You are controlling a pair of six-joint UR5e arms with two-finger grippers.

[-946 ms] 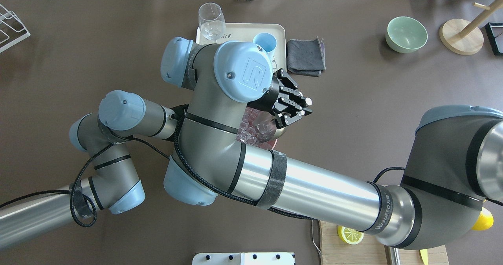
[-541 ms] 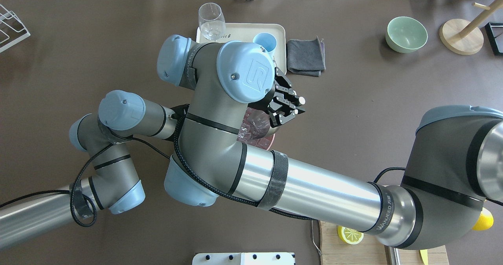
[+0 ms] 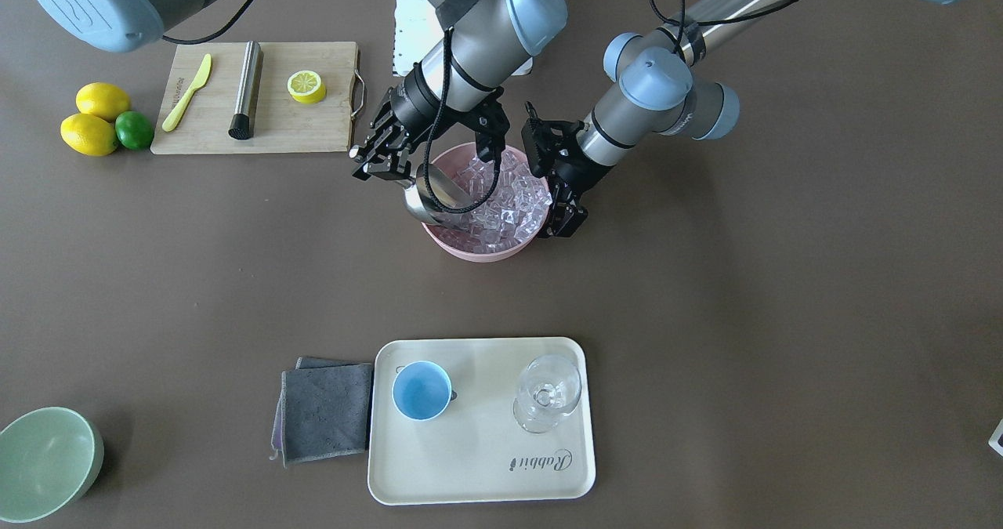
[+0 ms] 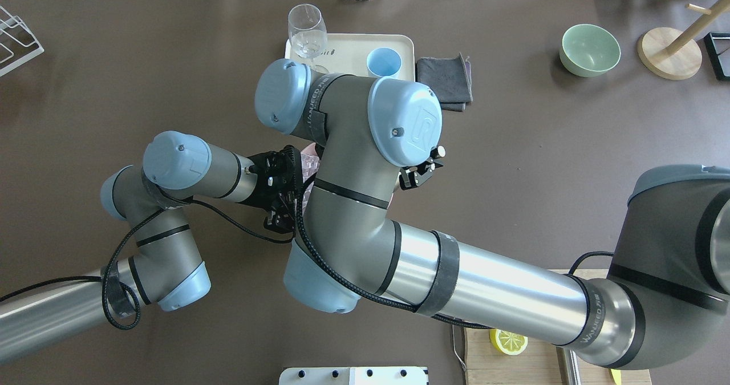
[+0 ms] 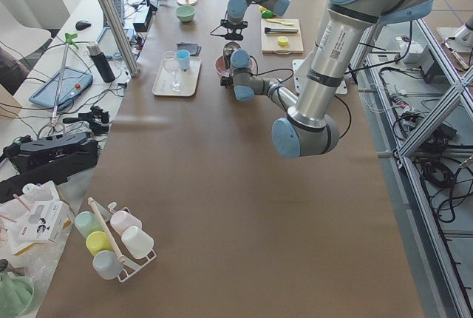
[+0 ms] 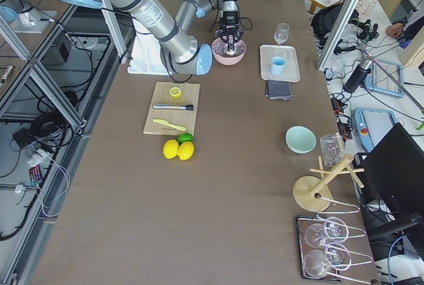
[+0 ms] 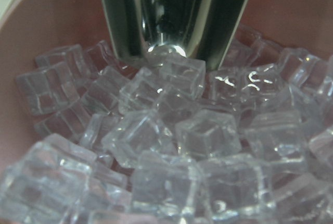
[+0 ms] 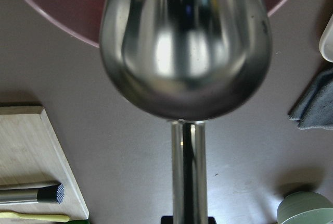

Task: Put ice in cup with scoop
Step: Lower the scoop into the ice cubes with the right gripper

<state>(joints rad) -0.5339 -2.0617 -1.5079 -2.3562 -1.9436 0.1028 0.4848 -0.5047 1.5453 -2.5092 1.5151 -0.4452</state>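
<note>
A pink bowl (image 3: 478, 248) at the table's middle holds the ice (image 3: 505, 200), several clear cubes. My right gripper (image 3: 382, 168) is shut on the rod handle of the steel scoop (image 3: 435, 196), whose trough is tipped down into the ice at the bowl's side. The left wrist view shows the scoop (image 7: 171, 15) resting on the cubes (image 7: 171, 146). My left gripper (image 3: 566, 209) is open at the bowl's opposite rim. The light-blue cup (image 3: 421, 390) stands empty on a cream tray (image 3: 482, 466), apart from both grippers. In the overhead view my right arm hides the bowl.
A clear stemmed glass (image 3: 548, 392) shares the tray. A grey cloth (image 3: 325, 407) lies beside it and a green bowl (image 3: 47, 462) stands farther off. A cutting board (image 3: 258, 129) carries a lemon half, a steel cylinder and a yellow knife; lemons and a lime (image 3: 134, 131) lie beside it.
My right wrist has swung and turned, tipping the scoop down into the ice; its gripper now sits lower and is largely hidden under the wrist in the overhead view. The left arm has not moved.
</note>
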